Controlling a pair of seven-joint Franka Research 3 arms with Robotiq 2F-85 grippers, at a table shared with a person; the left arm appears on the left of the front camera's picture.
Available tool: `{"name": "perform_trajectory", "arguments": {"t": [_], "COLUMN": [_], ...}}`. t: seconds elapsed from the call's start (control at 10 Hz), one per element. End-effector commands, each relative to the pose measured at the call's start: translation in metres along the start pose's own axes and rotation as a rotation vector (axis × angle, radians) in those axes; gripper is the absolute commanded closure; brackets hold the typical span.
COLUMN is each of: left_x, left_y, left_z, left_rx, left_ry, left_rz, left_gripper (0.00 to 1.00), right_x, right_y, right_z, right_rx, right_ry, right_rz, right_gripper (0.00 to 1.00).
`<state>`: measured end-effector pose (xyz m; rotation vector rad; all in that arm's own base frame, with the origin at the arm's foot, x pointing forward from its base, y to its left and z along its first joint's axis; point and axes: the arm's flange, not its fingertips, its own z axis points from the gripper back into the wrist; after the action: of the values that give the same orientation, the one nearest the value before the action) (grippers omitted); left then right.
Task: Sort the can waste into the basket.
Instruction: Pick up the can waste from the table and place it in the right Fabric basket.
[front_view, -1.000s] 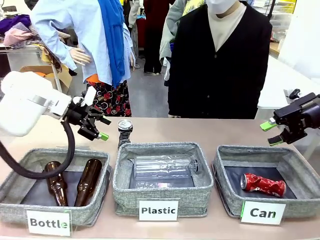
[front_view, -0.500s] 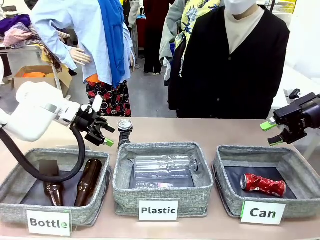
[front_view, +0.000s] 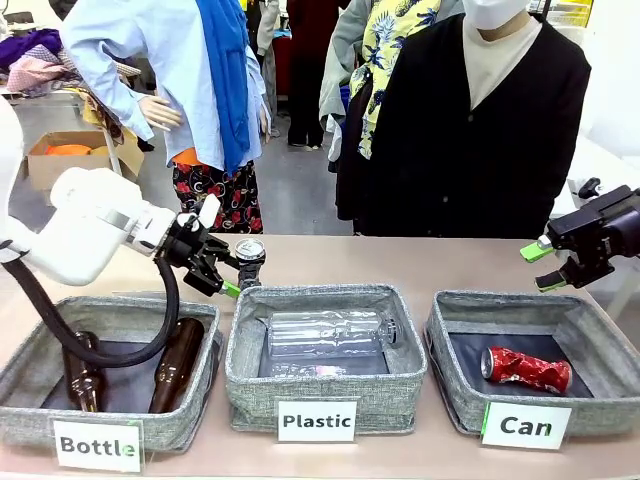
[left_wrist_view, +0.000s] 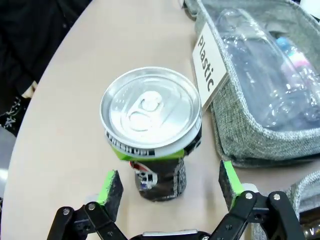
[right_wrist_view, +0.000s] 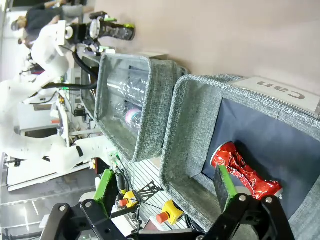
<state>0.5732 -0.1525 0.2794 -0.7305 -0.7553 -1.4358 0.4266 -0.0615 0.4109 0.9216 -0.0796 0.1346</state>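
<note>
we see the left pincer covering part of the black can; a cable hides part of one brown bottle; the can's small print is unreadable.

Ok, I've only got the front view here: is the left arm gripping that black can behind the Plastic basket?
Observer: No. The left wrist view shows the black can standing upright between open jaws, with both green pads clear of its sides.
Operator: Is that can crushed?
Observer: Yes. Its dark body is crumpled and narrower than the silver top, and the pull tab sits in place.
</note>
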Motion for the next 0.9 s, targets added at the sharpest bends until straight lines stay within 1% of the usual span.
{"name": "perform_trajectory", "arguments": {"t": [0.0,0.3,0.6,0.7,0.8], "left_x": [0.006,0.005,0.006,0.007,0.007], "left_y": [0.007,0.007,0.006,0.006,0.006], "left_z": [-0.004,-0.010,-0.015,-0.016,-0.015], "left_rx": [-0.004,-0.035,-0.037,-0.029,-0.030], "left_ry": [-0.029,-0.075,-0.090,-0.102,-0.108], "left_rz": [0.011,0.022,0.002,-0.001,0.006], "left_gripper": [0.00,0.00,0.00,0.48,0.59], "right_x": [-0.003,-0.003,-0.003,-0.003,-0.003], "right_y": [0.002,0.002,0.002,0.002,0.002], "right_z": [0.000,0.000,0.000,0.000,0.000], "right_rx": [-0.015,-0.015,-0.015,-0.015,-0.015], "right_ry": [-0.003,-0.003,-0.003,-0.003,-0.003], "right_rz": [-0.014,-0.014,-0.014,-0.014,-0.014], "right_gripper": [0.00,0.00,0.00,0.00,0.00]}}
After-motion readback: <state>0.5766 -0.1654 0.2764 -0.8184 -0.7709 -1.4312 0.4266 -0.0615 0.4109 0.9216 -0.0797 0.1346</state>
